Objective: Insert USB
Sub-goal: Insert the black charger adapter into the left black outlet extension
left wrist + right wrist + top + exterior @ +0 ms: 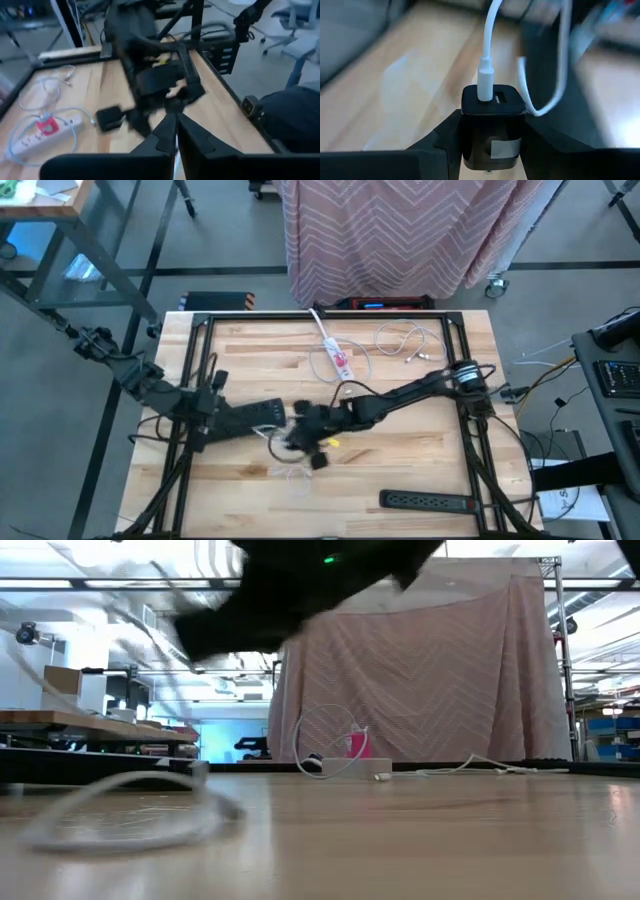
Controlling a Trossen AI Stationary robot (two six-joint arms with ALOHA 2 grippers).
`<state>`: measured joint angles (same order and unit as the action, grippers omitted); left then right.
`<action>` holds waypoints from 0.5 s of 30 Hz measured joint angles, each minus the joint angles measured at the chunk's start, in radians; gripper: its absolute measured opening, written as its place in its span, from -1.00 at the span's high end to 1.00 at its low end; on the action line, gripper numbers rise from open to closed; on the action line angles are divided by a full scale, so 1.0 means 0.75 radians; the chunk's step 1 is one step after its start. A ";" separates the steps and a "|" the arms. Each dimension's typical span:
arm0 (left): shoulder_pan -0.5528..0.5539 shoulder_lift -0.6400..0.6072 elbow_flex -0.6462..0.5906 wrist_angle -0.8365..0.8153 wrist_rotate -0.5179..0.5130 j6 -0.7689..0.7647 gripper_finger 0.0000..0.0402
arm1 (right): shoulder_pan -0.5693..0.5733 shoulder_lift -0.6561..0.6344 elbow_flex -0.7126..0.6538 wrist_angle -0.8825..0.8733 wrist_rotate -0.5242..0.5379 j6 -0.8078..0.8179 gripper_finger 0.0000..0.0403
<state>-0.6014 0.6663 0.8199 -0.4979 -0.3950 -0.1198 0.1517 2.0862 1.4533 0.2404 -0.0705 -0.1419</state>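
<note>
A black USB charger block sits between my right gripper's fingers, with a white USB plug standing in one of its two ports. The white cable loops away from the plug and hangs in the air. Both grippers meet near the table's middle: the right one and, just left of it, the left one. My left gripper is shut, its tips pointing at the right gripper; a white cable shows at its fingers. My right gripper pinches the black charger block by its two opposite side walls, one finger on each. The port face points away from the gripper and stays free. The white plug sticks out of one port, and the cable hangs slack from it.
A white power strip with a red part and its cord lie toward the far edge. A second coiled white cable lies at far right. A black power strip rests near the near right edge. Bare wood at near left.
</note>
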 joint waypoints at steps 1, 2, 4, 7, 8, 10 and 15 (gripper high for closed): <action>0.000 -0.001 -0.004 0.010 0.001 0.036 0.98 | -0.016 0.045 0.015 0.146 -0.024 0.010 0.34; 0.000 -0.001 -0.006 0.033 0.001 0.078 0.97 | -0.031 0.096 0.040 0.253 -0.050 0.025 0.34; 0.000 -0.002 -0.007 0.073 0.001 0.160 0.97 | -0.055 0.198 0.126 0.379 -0.081 0.060 0.34; 0.000 -0.006 0.007 0.123 0.002 0.250 0.98 | -0.076 0.342 0.261 0.385 -0.099 0.072 0.34; 0.000 -0.009 0.014 0.123 0.003 0.262 0.99 | -0.082 0.386 0.293 0.383 -0.102 0.084 0.34; 0.000 -0.015 0.024 0.113 0.004 0.261 0.99 | -0.093 0.447 0.335 0.372 -0.102 0.104 0.34; 0.001 -0.045 0.001 0.094 0.005 0.238 0.97 | -0.112 0.472 0.390 0.454 -0.083 0.163 0.34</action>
<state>-0.6006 0.6329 0.8207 -0.4273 -0.3910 0.0585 0.0675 2.4405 1.7454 0.5808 -0.1331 -0.0195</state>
